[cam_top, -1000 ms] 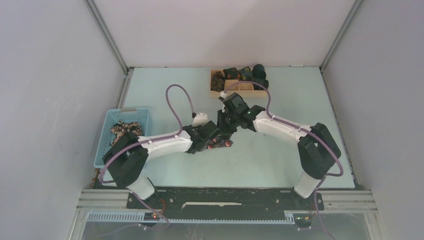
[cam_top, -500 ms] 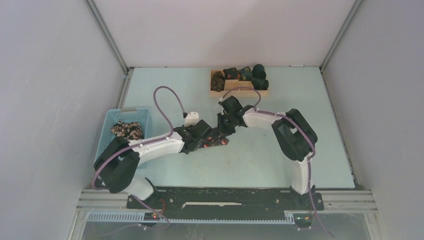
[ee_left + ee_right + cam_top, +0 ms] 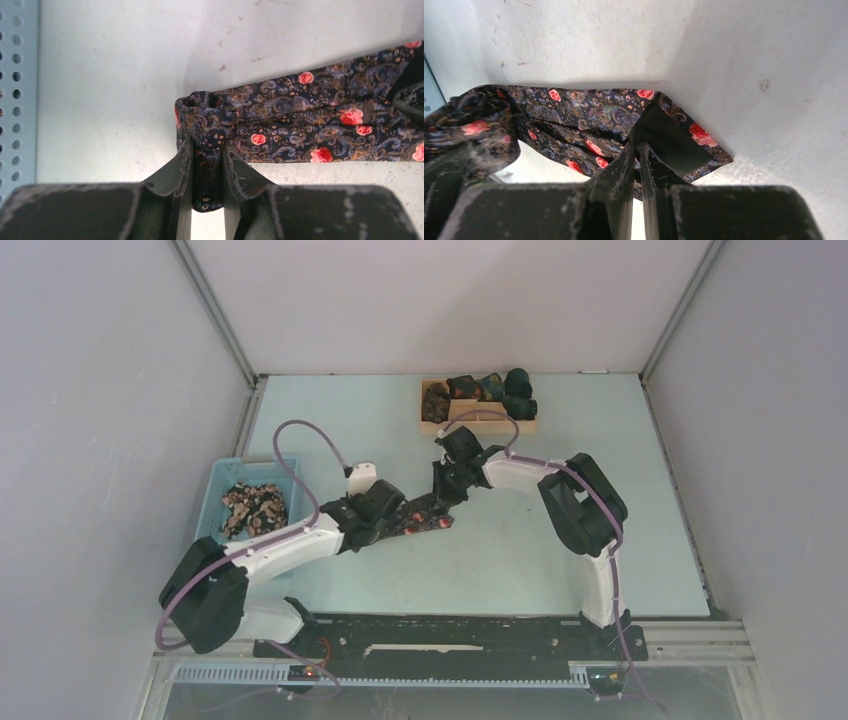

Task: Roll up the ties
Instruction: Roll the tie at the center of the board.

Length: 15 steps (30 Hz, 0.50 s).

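Both arms low and angled inward, left end effector (image 3: pixel 207 150) and right end effector (image 3: pixel 636 150) narrowly clamped.

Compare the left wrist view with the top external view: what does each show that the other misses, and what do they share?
Only left wrist: the tie's rose-and-paisley print, and its rolled end pinched between the left gripper's fingers. Only top external: the wooden tray holding rolled ties. Shared: the tie, left gripper, table and blue basket.
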Available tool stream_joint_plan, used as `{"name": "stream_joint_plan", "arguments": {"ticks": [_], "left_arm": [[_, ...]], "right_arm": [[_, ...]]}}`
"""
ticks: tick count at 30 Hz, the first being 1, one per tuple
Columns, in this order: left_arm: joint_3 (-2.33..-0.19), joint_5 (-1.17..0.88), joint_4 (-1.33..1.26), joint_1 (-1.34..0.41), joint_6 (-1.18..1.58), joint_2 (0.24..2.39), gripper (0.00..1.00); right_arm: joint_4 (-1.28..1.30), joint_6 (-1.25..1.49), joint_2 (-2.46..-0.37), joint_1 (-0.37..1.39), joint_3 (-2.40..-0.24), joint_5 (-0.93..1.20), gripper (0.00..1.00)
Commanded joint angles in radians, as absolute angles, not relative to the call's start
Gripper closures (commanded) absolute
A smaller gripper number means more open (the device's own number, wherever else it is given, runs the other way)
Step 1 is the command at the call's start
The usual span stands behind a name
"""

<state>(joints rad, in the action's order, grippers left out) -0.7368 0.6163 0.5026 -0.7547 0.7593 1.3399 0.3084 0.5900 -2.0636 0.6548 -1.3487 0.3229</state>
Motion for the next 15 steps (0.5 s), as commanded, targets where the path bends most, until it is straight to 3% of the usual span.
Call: {"name": "stream_joint_plan", "arguments": {"ticks": [1, 15], "left_arm": [[-0.716, 0.631, 0.484, -0.703, 0.746, 1.252, 0.95], [-0.667, 0.66, 0.506, -0.613, 0.746, 1.157, 0.98]], "right_arm": [[0.408, 0.555, -2.112, 0.661, -1.347, 0.239, 0.88], [0.44, 0.566, -2.103, 0.676, -1.302, 0.213, 0.89]]}}
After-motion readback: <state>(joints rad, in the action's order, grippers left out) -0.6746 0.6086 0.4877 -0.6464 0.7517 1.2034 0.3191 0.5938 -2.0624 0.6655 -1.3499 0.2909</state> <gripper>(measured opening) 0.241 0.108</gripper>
